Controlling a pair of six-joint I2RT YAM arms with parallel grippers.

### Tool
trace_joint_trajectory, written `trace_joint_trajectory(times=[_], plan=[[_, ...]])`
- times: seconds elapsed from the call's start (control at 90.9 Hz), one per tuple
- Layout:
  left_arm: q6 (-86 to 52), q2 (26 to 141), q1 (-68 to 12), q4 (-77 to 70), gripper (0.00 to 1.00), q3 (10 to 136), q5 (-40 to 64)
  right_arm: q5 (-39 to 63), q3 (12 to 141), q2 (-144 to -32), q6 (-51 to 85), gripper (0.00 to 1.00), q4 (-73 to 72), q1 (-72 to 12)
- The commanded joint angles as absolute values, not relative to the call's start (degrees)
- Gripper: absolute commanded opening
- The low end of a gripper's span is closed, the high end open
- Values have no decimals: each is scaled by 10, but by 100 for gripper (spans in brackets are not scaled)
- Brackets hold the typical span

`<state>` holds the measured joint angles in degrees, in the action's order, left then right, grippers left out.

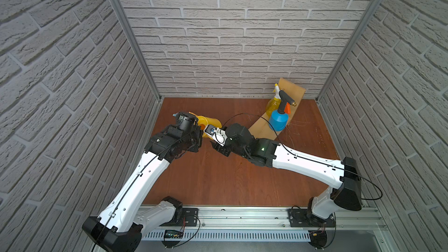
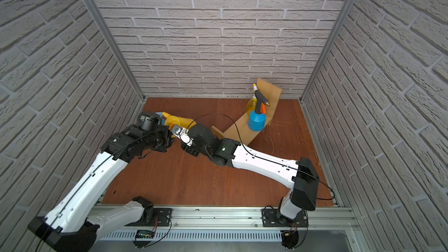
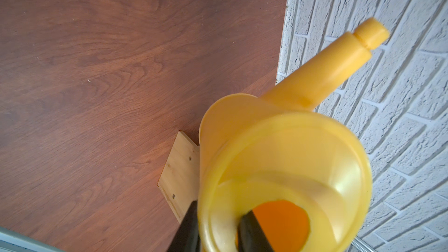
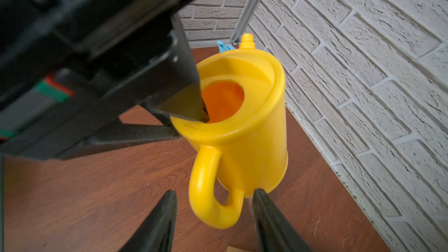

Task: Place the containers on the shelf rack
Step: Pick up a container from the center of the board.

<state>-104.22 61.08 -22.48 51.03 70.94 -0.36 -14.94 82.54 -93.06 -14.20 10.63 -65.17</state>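
Brown tabletop, L jaws pinching watering can rim, pale-blue bottle mostly hidden

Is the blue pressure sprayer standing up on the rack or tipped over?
Upright. In both top views the blue pressure sprayer stands on its base on the shelf rack, its black-orange head pointing up.

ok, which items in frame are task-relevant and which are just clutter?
Job: yellow watering can, blue pressure sprayer, yellow spray bottle, light-blue bottle (mostly hidden), shelf rack.
Just there: black cables, aluminium rail, brick walls.
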Motion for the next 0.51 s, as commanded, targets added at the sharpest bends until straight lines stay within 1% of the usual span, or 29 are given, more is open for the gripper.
trace_joint_trajectory(times=[0.0,0.11,0.154,0.242,0.374,0.451,0.495], plan=[[-1056,601,-228,476,8,730,2,-185,840,-945,-138,53,56,-652],[-1059,596,-228,474,8,730,3,-185,846,-957,-143,47,50,-646],[-1062,595,-228,472,8,729,6,-186,849,-962,-144,41,48,-643],[-1065,593,-228,471,8,728,9,-186,854,-971,-150,33,42,-640],[-1076,583,-228,469,9,721,11,-191,866,-980,-162,26,35,-640],[-1080,578,-228,468,11,718,10,-197,865,-980,-167,18,22,-640],[-1080,575,-228,464,15,715,11,-200,862,-976,-169,13,12,-640]])
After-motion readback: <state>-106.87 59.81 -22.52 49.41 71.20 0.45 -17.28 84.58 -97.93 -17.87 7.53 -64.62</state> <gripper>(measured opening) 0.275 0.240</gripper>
